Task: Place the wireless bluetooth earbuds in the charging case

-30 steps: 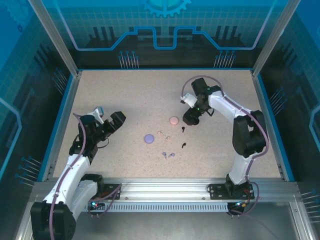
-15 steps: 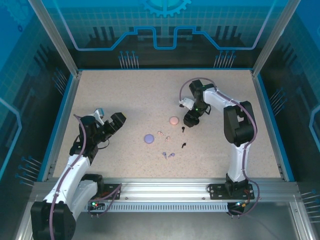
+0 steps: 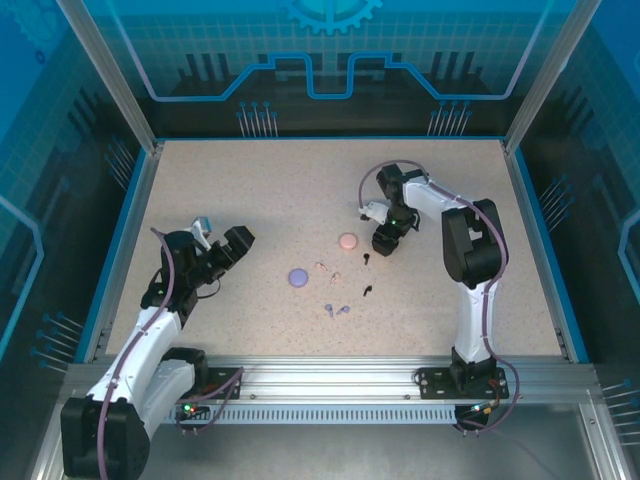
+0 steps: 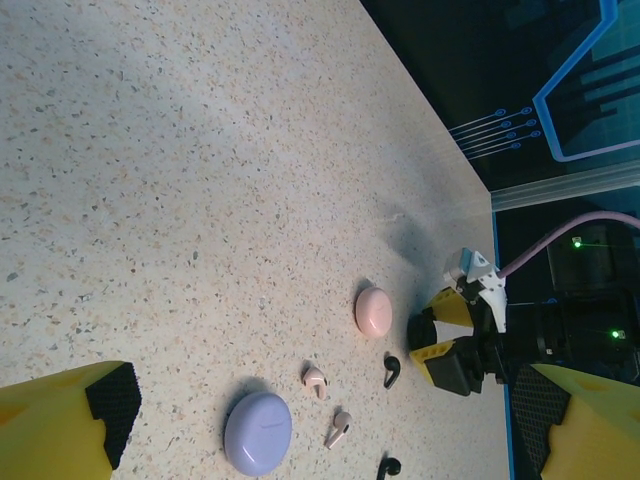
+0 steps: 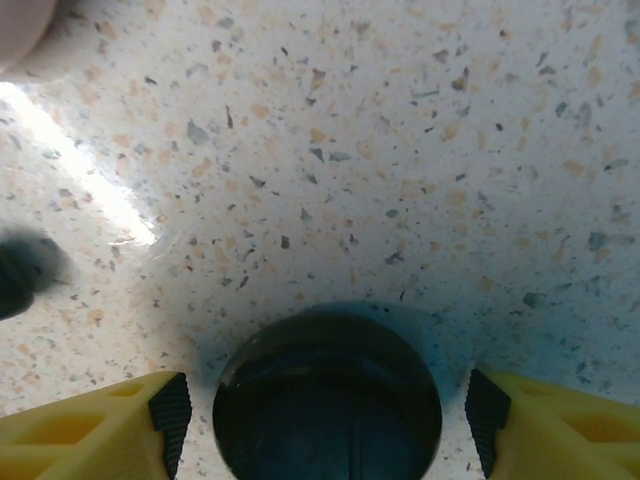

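Jaws open on both arms: your right gripper [image 3: 388,243] straddles the black case [image 5: 327,400] without clamping it; your left gripper [image 3: 238,243] holds nothing.
Close off-centre and the round case may squirt aside, knocking the pink case [image 3: 347,241] or the black earbud [image 3: 367,258] just beside it; the other earbuds [image 3: 335,274] lie loose near the purple case [image 3: 297,277], none yet seated.

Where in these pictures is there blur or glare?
Right wrist view: what is likely a black earbud at the left edge is out of focus; a glare streak lies on the table beside it. Left wrist view: the pink case and purple case look sharp.
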You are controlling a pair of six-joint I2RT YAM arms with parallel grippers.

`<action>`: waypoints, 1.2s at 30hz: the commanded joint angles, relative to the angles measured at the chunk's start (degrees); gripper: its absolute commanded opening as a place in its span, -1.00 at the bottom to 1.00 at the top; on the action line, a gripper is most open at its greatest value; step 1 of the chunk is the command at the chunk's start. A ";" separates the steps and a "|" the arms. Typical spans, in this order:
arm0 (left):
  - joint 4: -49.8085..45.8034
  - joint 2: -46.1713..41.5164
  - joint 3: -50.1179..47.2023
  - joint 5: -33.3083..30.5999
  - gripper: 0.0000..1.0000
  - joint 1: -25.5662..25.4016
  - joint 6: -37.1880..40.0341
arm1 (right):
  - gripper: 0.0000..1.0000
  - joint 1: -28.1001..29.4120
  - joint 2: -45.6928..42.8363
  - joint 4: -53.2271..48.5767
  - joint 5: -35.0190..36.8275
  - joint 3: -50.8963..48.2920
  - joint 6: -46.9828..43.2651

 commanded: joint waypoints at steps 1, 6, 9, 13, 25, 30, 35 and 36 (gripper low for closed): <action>0.61 0.39 -0.10 0.52 0.97 -0.57 -0.55 | 0.47 -0.57 1.79 -2.09 1.60 1.45 -0.48; 0.74 0.74 0.07 0.17 0.97 -0.94 -0.49 | 0.37 -0.39 2.70 -2.08 2.01 1.31 -0.66; 0.63 0.93 0.12 0.25 0.97 -1.12 -0.49 | 0.31 -0.38 3.65 -2.39 2.41 1.39 -0.65; 0.52 1.10 0.30 -0.01 0.97 -1.29 -0.24 | 0.15 -0.36 3.88 -2.32 2.97 0.92 -0.66; 1.88 2.75 0.90 1.82 0.97 -2.00 -0.47 | -0.04 -0.34 -5.39 1.31 1.02 -2.79 0.56; 7.19 6.37 2.09 7.61 0.96 -3.43 -2.06 | -0.05 1.28 -16.05 6.74 -2.57 -8.46 1.73; 14.64 12.86 4.87 14.61 0.93 -7.29 -4.63 | -0.05 5.32 -27.48 13.59 -6.50 -15.57 3.47; 16.21 14.21 5.50 15.80 0.91 -8.19 -5.31 | -0.05 6.53 -30.02 15.28 -6.88 -17.23 4.02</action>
